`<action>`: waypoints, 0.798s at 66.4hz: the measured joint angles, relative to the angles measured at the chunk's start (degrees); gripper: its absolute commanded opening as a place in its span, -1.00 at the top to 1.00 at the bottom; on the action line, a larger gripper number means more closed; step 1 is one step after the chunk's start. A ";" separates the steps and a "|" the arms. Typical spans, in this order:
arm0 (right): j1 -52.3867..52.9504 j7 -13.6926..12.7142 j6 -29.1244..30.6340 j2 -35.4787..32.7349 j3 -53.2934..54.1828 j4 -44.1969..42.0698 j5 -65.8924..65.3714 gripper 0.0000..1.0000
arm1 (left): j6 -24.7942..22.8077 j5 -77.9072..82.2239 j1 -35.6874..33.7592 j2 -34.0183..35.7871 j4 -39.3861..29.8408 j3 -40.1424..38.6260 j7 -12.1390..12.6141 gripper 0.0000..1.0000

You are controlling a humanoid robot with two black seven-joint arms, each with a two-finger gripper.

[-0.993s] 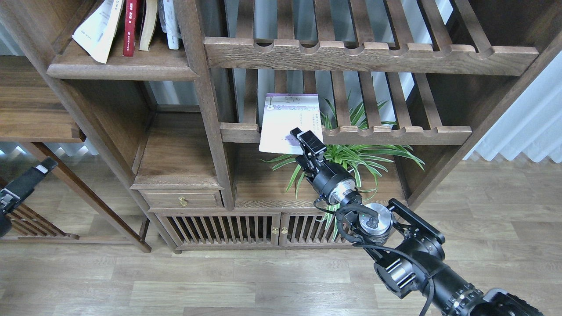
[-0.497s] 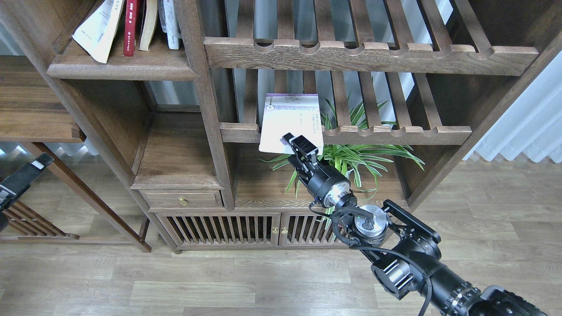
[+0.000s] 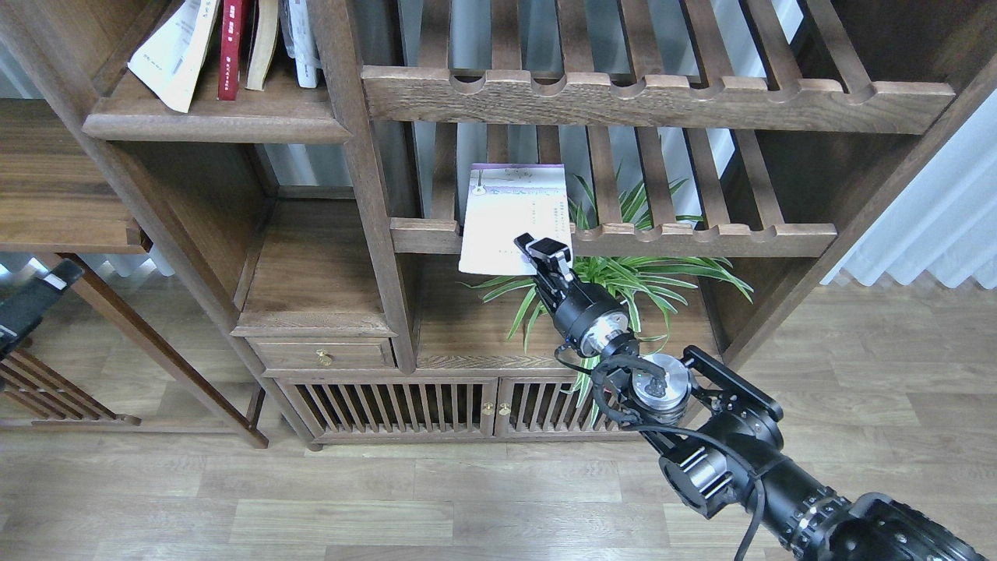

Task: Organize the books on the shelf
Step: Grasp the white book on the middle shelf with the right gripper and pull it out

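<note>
Right hand (image 3: 540, 251) grips the lavender book's (image 3: 510, 214) near edge on the slatted rack (image 3: 701, 236). It has not reached the shelf (image 3: 226, 117). Left hand (image 3: 35, 292): open, empty.

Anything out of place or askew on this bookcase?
Yes. The pale lavender-white book lies flat on a slatted rack, overhanging its front rail, away from the books on the shelf, where a white one leans.

Right hand (image 3: 543, 253) at lavender-white book (image 3: 510, 214) on slatted rack (image 3: 701, 234).
</note>
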 measured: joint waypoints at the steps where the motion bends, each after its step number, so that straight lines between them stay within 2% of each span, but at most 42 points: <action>1: 0.00 0.00 0.35 -0.01 -0.09 0.11 0.00 0.89 | 0.00 0.00 0.00 0.00 0.08 -0.01 0.00 -0.75; 9: -0.38 -0.01 2.28 0.01 -0.05 2.92 0.12 0.89 | 0.00 0.00 0.13 -0.66 1.32 -0.08 -0.04 -0.75; 14: -2.63 0.14 2.75 0.04 0.56 8.08 0.14 0.89 | 0.00 0.00 0.17 -1.99 2.17 -0.08 -0.05 -0.76; 30: -17.70 0.15 2.77 0.01 1.53 22.23 -1.70 0.89 | 0.00 0.00 0.70 -3.70 2.75 0.66 -0.08 -0.75; 45: -27.03 -0.08 2.96 0.01 1.15 29.66 -4.52 0.89 | 0.00 -0.11 5.08 -5.81 2.75 1.56 0.02 -0.76; 53: -31.20 -0.43 4.01 0.01 0.06 30.55 -6.67 0.89 | 0.00 -0.90 7.94 -6.69 2.75 2.78 -0.53 -0.93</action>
